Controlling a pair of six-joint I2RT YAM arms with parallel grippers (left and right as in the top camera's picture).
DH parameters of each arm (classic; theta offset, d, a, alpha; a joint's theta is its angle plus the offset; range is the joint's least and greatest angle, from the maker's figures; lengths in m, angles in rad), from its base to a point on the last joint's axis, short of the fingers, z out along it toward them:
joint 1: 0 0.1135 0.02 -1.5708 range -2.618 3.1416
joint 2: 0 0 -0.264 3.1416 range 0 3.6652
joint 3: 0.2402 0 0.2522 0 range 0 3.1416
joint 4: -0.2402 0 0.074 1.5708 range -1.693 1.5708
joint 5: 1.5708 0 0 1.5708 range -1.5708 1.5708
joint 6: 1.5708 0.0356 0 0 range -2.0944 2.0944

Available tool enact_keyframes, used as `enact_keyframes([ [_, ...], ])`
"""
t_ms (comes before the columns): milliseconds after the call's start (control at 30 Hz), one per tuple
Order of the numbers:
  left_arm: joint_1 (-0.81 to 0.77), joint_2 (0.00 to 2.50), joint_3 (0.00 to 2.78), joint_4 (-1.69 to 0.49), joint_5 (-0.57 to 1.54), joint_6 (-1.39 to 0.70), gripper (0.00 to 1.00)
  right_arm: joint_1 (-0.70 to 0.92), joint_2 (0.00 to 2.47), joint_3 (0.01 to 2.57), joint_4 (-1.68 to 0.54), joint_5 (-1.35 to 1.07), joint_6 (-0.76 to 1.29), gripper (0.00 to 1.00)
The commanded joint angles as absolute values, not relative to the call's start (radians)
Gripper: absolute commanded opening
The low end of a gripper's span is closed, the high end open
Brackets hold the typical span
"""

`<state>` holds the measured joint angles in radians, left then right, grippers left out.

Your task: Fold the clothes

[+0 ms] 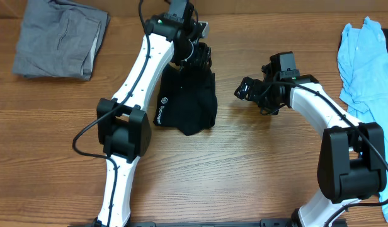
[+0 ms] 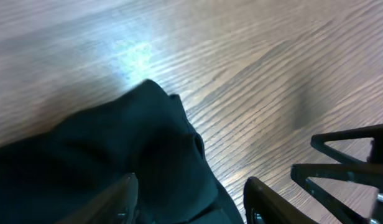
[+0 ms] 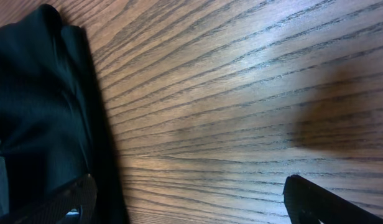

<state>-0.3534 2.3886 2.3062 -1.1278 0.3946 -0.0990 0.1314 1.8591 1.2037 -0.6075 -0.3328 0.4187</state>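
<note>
Left jaws above bunched black shirt point(image 1: 188, 104)

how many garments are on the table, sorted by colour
black: 1, the black shirt
grey: 1, the grey folded garment
light blue: 1, the light blue shirt
total: 3
</note>
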Motion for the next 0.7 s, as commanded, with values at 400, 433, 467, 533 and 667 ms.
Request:
enact_keyframes([
  [400, -0.41, 2.531, 2.306, -1.029, 0.672, 0.005, 0.61, 0.129, 1.865, 1.198, -0.606, -0.326, 0.423, 1.0],
  [433, -0.413, 2.531, 2.305, -1.018, 0.671, 0.004, 0.62, 0.129, 1.865, 1.198, -0.607, -0.326, 0.423, 1.0],
  [467, -0.416, 2.531, 2.305, -1.009, 0.67, 0.004, 0.63, 0.129, 1.865, 1.198, -0.607, -0.326, 0.423, 1.0],
  [533, -0.422, 2.531, 2.305, -0.993, 0.67, 0.004, 0.64, 0.129, 1.865, 1.198, -0.608, -0.326, 0.424, 1.0],
  [667, -0.432, 2.532, 2.305, -0.991, 0.67, 0.003, 0.66, 0.129, 1.865, 1.198, -0.612, -0.326, 0.424, 1.0],
])
